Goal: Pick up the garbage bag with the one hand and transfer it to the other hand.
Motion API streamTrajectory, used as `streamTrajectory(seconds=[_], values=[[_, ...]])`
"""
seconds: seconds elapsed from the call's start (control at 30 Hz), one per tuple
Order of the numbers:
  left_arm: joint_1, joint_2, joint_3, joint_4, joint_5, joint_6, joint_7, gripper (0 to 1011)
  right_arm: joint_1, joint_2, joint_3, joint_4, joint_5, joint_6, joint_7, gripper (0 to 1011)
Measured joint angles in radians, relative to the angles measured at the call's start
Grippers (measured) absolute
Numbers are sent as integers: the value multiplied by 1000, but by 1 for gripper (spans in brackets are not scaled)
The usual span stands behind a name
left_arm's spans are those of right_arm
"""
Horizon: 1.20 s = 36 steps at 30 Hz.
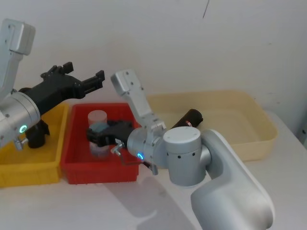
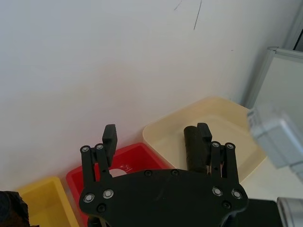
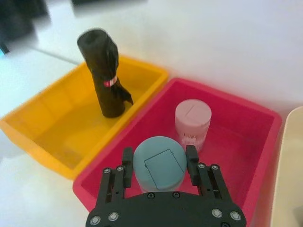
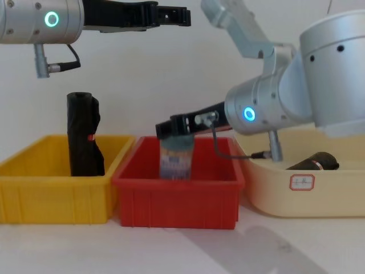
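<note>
- The left pincer [image 4: 171, 14] hangs high with its jaws apart and nothing between them. Judged free for the pick, it has not begun the descent.
- The garbage bag [image 4: 84, 134] stands upright in the yellow bin [image 4: 34, 197], well below the left pincer and back under its arm. It is touched by neither pincer.
- The right pincer [image 3: 159, 158] is low in the red bin [image 3: 265, 118], its fingers [image 3: 191, 156] clamped on either side of a teal-lidded jar [image 3: 158, 172]. It is therefore judged not ready to receive the bag. A pink-lidded jar [image 3: 192, 118] stands just beyond its fingertips.
- From the right pincer, the bag is off to the left, in the adjoining bin.
- Appearance: a thick black roll of crumpled, glossy film with a rounded top. A small red-and-white band [image 3: 110, 82] runs round its middle, and a loose flap sticks out below it.
</note>
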Motion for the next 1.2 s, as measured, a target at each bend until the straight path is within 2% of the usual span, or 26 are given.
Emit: streamTrajectory(seconds=[0.3,0.67,1.2], values=[[0,0,0,0,0,0,0,1001,14,-17,37,-32,27,8,-3,658],[0,0,0,0,0,0,0,1001,44,-32,86,-26,47,1,-37,658],[0,0,0,0,0,0,0,1001,133,-37,219,89,65,-63,-129,658]])
